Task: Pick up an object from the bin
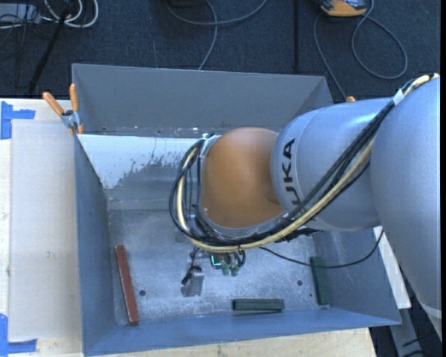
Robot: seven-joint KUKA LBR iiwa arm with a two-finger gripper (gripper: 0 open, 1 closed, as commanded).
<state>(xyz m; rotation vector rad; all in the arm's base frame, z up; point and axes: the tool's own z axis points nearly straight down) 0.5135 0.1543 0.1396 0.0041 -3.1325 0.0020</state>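
Observation:
My gripper (pixel 192 282) hangs low over the bin floor, a little left of the middle, under the orange dome of the wrist. Nothing shows in it. A dark green flat bar (pixel 258 305) lies on the floor just right of and in front of it, along the near wall. A long reddish-brown stick (pixel 126 285) lies lengthwise by the left wall, well apart from the gripper.
A second dark green bar (pixel 320 280) lies against the right wall, partly under the arm's cables. The arm and its dome cover the middle and back right of the bin. Bare floor lies between the gripper and the reddish stick.

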